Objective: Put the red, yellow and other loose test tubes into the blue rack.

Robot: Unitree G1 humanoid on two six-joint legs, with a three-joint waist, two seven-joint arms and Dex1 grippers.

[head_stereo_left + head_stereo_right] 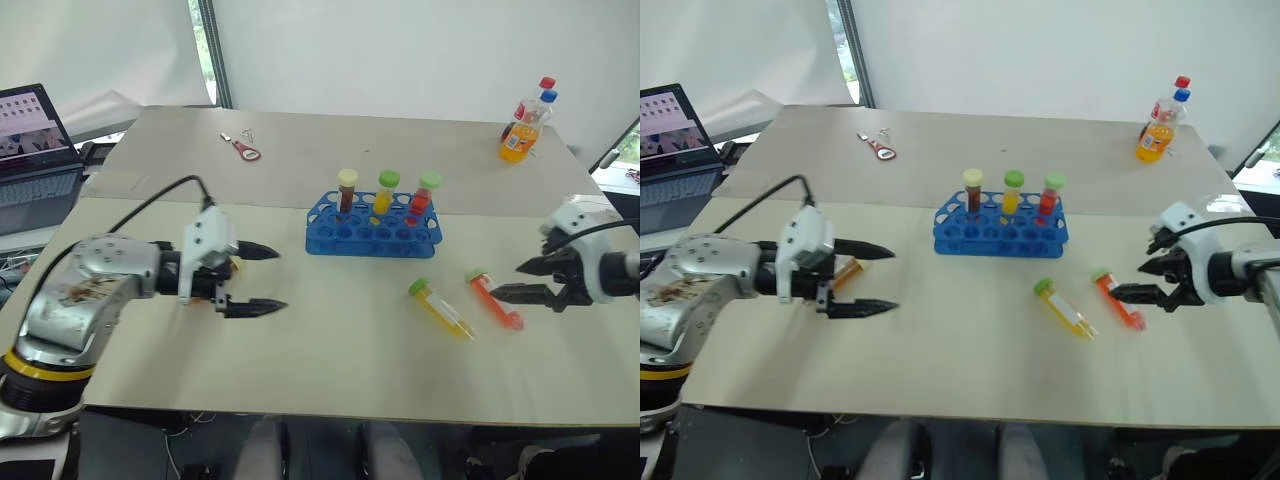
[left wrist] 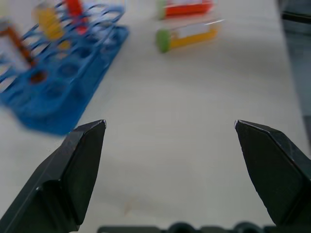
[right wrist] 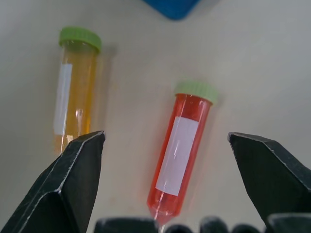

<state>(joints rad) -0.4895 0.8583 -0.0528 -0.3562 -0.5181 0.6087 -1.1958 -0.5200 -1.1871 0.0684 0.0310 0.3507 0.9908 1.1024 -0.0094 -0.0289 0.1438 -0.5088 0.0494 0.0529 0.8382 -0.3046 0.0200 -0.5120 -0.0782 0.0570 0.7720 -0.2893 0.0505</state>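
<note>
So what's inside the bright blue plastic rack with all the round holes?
Three capped tubes stand upright in the blue rack's back row: a brown one with a cream cap, a yellow one and a red one, both green-capped. Their bottoms are hidden inside.

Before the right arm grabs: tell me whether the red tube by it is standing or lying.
Lying. The red tube rests flat on the table beside the yellow tube, green cap toward the blue rack.

laptop (image 1: 35, 150) cut off by the left edge. blue rack (image 2: 58, 82) blurred, cut off in the left wrist view. small items beside the red-handled tool (image 1: 246, 150) too small to identify.
</note>
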